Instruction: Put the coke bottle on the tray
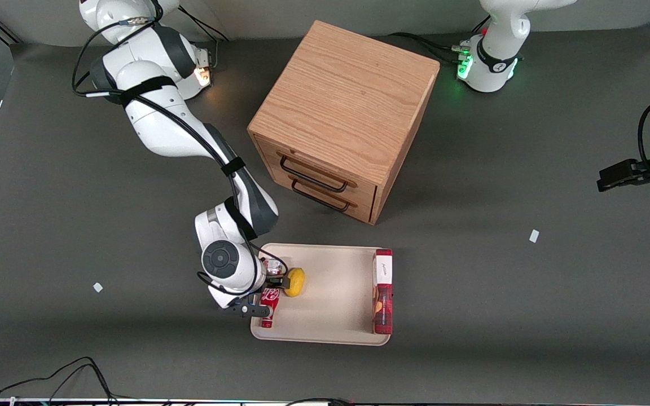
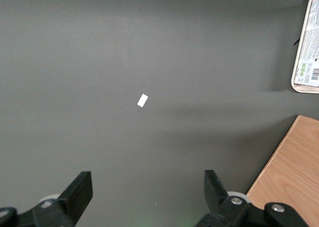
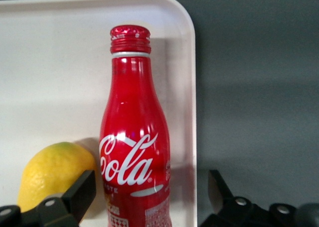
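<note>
- My fingers (image 3: 149,197) are hovering over the working arm's end of the tray (image 1: 330,332), spread wide apart and gripping nothing
- In my wrist view 1 fingertip (image 3: 79,192) is showing over the lemon (image 3: 52,177) and the other over the grey counter (image 3: 259,87) just outside the tray rim (image 3: 192,87), with the coke bottle (image 3: 134,152) between them and untouched
- The coke bottle (image 1: 270,307) is lying on its side on the tray, along the rim at the working arm's end, its red cap (image 3: 130,39) pointing toward the front camera
- The lemon (image 1: 294,282) is sitting on the tray just beside the bottle's body
- A long red box (image 1: 382,290) with a white end is lying along the tray's rim at the parked arm's end, well apart from the bottle
- The wooden drawer cabinet (image 1: 342,107) is standing on the counter (image 1: 77,225), farther from the front camera than the tray, with 2 dark handles on its front
</note>
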